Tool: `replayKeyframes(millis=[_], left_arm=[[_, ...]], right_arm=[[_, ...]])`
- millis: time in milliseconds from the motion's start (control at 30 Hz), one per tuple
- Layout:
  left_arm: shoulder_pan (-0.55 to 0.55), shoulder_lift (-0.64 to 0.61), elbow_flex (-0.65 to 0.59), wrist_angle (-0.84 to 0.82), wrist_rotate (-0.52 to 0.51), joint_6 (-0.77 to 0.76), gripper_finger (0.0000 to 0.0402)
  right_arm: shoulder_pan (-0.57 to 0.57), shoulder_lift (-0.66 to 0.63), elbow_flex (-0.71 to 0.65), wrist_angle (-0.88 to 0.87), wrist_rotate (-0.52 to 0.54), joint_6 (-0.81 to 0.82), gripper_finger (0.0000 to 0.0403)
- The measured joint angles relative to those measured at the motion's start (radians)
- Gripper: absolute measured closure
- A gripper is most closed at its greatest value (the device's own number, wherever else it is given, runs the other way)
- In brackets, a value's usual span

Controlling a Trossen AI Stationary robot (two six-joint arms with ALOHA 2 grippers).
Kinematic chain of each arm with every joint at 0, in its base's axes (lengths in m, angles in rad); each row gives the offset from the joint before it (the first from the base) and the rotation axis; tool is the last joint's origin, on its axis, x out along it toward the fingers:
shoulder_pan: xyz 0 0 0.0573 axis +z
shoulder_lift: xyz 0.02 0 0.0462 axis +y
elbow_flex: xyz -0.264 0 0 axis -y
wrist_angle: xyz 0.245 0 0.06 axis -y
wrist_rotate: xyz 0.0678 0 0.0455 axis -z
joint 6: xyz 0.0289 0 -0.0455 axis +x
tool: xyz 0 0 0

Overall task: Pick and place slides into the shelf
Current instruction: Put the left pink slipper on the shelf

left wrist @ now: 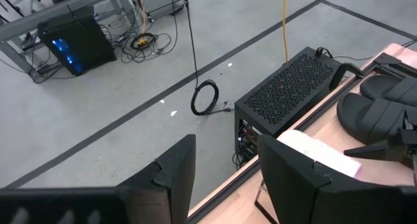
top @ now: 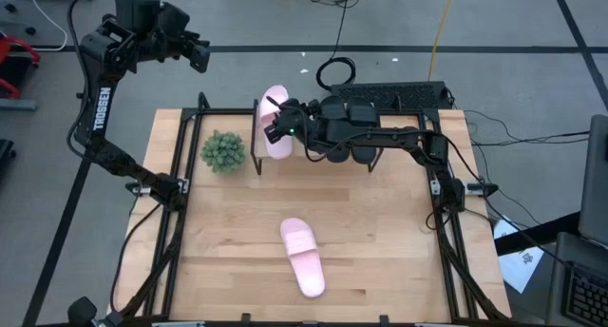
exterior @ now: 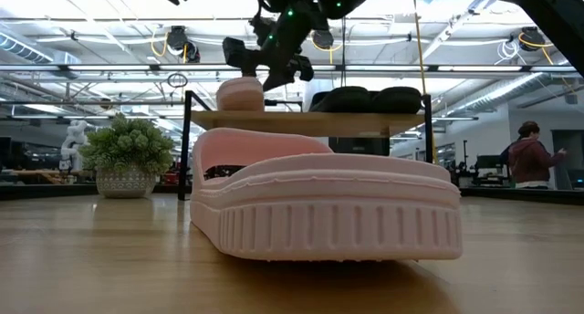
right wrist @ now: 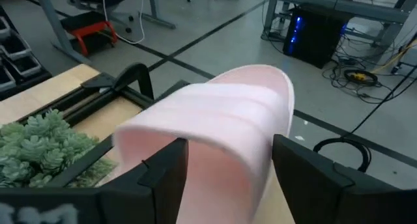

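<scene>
One light pink slide (top: 275, 127) lies sole down on the left end of the shelf (exterior: 310, 120); the low view shows that slide (exterior: 240, 93) on the plank. My right gripper (top: 277, 116) hovers open just above it, one finger at the opening of the wide strap (right wrist: 215, 120) and the other at its right side. The black pair (exterior: 365, 99) rests on the shelf beside it, mostly hidden under the right arm in the high view. The second pink slide (top: 302, 256) lies on the tabletop near the front. My left gripper (top: 195, 51) waits open, raised beyond the table's far left corner.
A small potted plant (top: 223, 151) stands on the table just left of the shelf. A black perforated box (top: 399, 94) sits behind the table's far edge. Black frame rails (top: 176, 175) run along both sides of the tabletop. A person (exterior: 529, 159) stands far off in the room.
</scene>
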Motion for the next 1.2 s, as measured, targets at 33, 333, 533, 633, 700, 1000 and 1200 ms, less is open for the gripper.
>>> replayKeyframes(millis=[33, 333, 533, 633, 700, 1000, 1200], left_arm=[[0.0, 0.0, 0.0, 0.0, 0.0, -0.003, 0.0234], [-0.018, 0.0, 0.0, 0.0, 0.009, -0.015, 0.0234], [-0.041, 0.0, 0.0, 0.0, 0.009, -0.015, 0.0234], [-0.048, 0.0, 0.0, 0.0, 0.009, -0.013, 0.0234], [-0.051, 0.0, 0.0, 0.0, 0.009, -0.014, 0.0234], [-0.051, 0.0, 0.0, 0.0, 0.001, -0.015, 0.0234], [-0.051, 0.0, 0.0, 0.0, 0.0, -0.018, 0.0234]], right_arm=[[0.0, -0.002, 0.0, 0.001, 0.0, 0.0, 0.0187], [-0.006, -0.006, 0.0, -0.03, -0.097, 0.04, 0.0149], [-0.006, -0.006, 0.002, -0.044, -0.097, 0.033, 0.0138], [-0.006, -0.012, 0.002, -0.048, -0.098, 0.031, 0.0142], [-0.006, -0.017, 0.002, -0.048, -0.098, 0.031, 0.0148], [-0.004, -0.086, 0.001, -0.065, -0.098, -0.016, 0.0167], [-0.01, -0.123, 0.002, -0.276, -0.12, 0.06, 0.0199]])
